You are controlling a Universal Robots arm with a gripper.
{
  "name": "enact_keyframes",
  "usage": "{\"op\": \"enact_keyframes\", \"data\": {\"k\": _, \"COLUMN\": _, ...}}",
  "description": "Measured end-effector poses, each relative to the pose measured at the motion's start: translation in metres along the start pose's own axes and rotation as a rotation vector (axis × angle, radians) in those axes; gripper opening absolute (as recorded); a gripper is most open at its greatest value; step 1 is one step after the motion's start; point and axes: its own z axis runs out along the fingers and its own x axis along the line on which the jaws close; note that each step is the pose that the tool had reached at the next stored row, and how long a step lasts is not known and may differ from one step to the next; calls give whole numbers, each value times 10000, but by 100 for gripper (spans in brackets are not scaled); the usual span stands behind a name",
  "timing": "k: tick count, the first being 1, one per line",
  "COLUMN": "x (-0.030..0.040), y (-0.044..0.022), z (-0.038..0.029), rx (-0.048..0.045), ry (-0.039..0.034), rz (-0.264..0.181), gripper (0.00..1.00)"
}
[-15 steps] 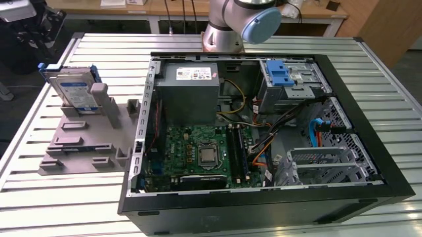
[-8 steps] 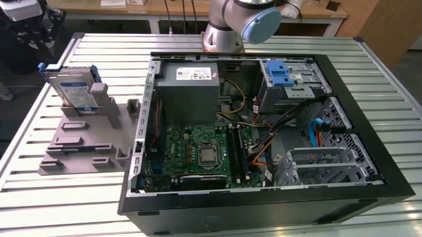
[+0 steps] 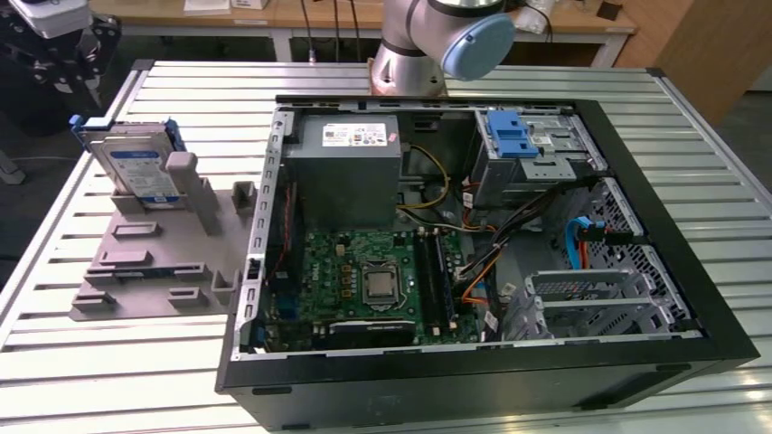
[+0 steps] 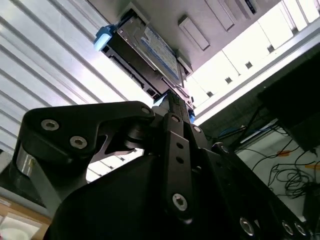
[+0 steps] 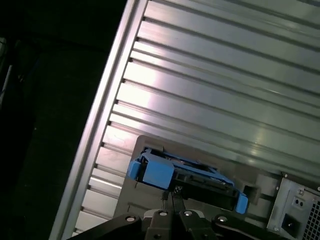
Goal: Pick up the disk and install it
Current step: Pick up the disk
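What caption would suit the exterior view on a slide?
The disk stands on edge in a grey rack beside the open computer case on a slatted metal table.

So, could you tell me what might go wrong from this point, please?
1. The disk stands on edge in its grey holder; an off-centre approach by the end effector could tip or jam it.
2. Loose cables crowd the open computer case and might snag the disk during installation.

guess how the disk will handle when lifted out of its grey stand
Probably stiff and dense: the disk looks like a metal slab in a blue frame. Standing on edge in the grey stand, it could tip if pushed sideways.
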Motion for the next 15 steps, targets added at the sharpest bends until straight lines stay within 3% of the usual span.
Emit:
{"op": "enact_keyframes", "data": {"k": 8, "x": 1, "y": 0, "z": 13, "rx": 18, "ry": 53, "rz": -1325, "gripper": 11}}
{"op": "enact_keyframes", "data": {"k": 15, "x": 5, "y": 0, "z": 14, "rx": 25, "ry": 47, "rz": -1481, "gripper": 11}}
